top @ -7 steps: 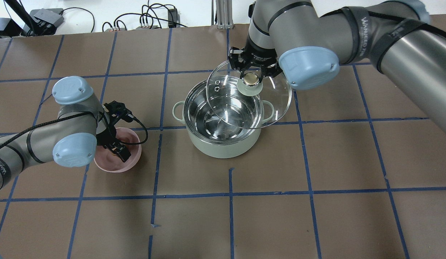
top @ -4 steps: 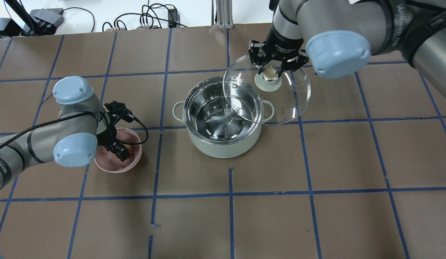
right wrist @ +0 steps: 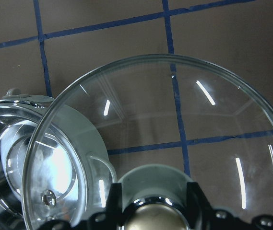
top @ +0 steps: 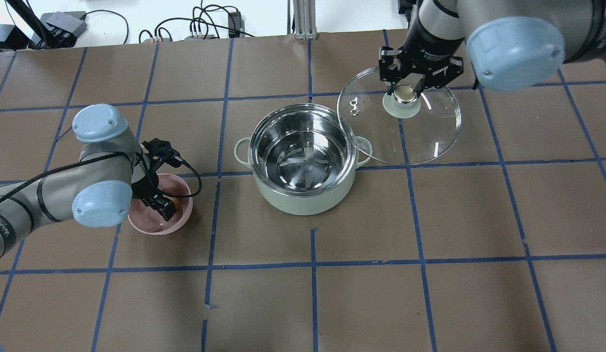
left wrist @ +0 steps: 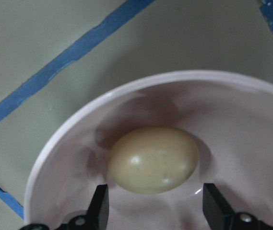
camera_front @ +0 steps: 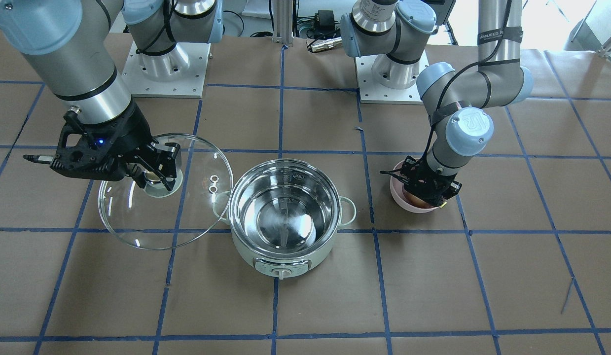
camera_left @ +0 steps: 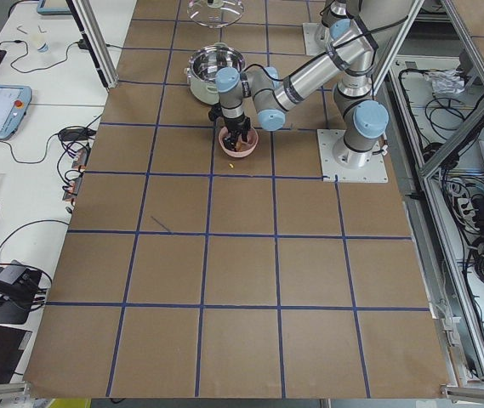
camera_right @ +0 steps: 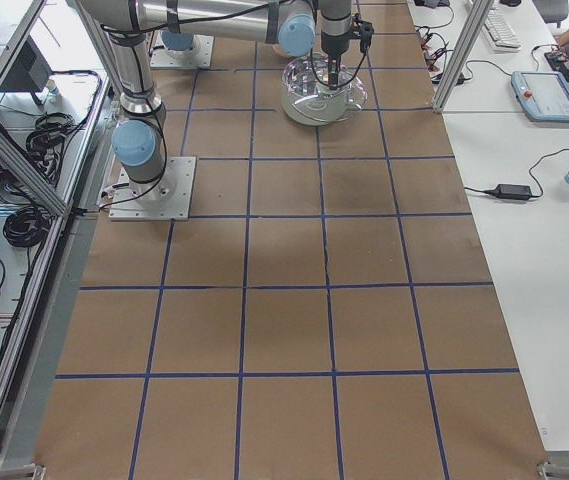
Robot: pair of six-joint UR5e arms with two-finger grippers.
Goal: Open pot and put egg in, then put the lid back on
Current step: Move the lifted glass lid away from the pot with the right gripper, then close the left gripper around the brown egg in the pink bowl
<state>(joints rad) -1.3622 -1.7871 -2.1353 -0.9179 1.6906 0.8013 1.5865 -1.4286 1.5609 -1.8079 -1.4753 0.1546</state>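
The mint-green pot stands uncovered mid-table, its steel inside bare; it also shows in the front view. My right gripper is shut on the beige knob of the glass lid. It holds the lid tilted to the pot's right, and the lid's edge overlaps the pot's handle. The lid also shows in the front view and in the right wrist view. My left gripper is open and low inside the pink bowl. Its fingertips stand either side of the tan egg.
The pink bowl sits to the pot's left on the brown table with blue tape lines. Cables and boxes lie beyond the table's far edge. The arms' base plates are at the robot side.
My right gripper has carried the lid to the right and farther back, off the pot's opening. My left gripper stays in the pink bowl, hardly moved.
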